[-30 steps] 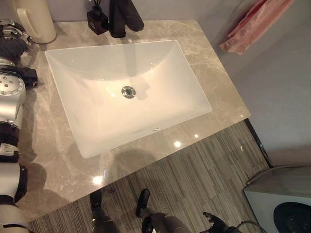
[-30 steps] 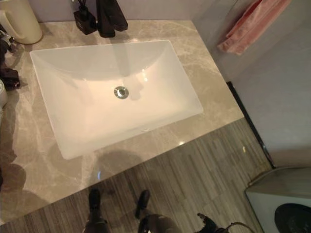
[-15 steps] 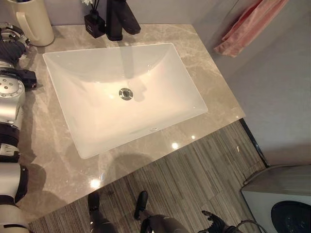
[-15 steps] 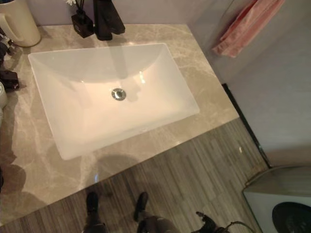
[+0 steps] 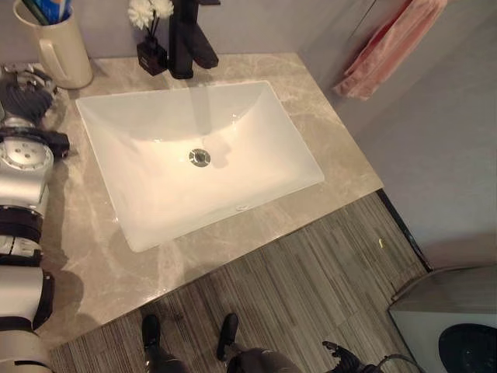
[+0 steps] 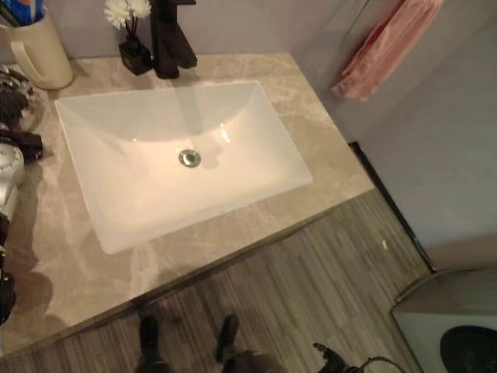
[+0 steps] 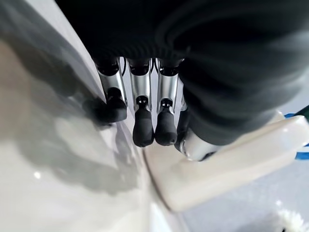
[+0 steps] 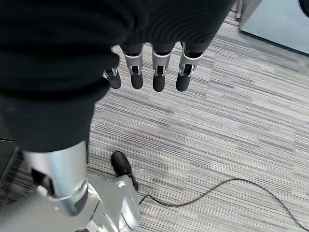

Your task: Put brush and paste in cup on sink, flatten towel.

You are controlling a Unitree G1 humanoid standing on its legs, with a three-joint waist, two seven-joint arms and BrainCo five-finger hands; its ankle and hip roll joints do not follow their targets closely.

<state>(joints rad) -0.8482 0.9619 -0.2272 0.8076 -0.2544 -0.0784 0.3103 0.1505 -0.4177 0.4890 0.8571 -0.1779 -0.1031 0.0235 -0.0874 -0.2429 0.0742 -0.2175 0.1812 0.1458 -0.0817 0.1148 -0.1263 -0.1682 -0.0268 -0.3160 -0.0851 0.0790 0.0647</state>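
Looking down from the head camera, a white rectangular sink basin [image 5: 198,159] is seen set in a marbled desk [image 5: 85,256], with a black faucet [image 5: 189,35] and a small dark vase of white flowers [image 5: 151,48] at its back edge. A cream cup [image 5: 56,48] stands on the desk at the basin's far left corner; blue and dark items [image 5: 48,10] stick out of it and are judged to be the brush and paste, already placed. A pink towel [image 5: 387,48] hangs bunched and creased on the wall to the right, well apart from the sink, so flattening is judged to be the remaining step.

The left robot hand [image 7: 145,121] is shown in the left wrist view just beside the cup's cream handle [image 7: 227,164], its fingers [image 7: 143,126] curled nearly shut and nothing held. The right robot hand [image 8: 152,72] hangs over the striped floor [image 8: 231,135], fingers extended and empty.

Risks are judged as follows. The cup could be tipped or pushed along the desk if the left robot hand is drawn away carelessly, since it sits so near the handle. The towel hangs far to the right; a long reach by the right robot hand could snag the cloth or pull it off its mount rather than spread it smooth.
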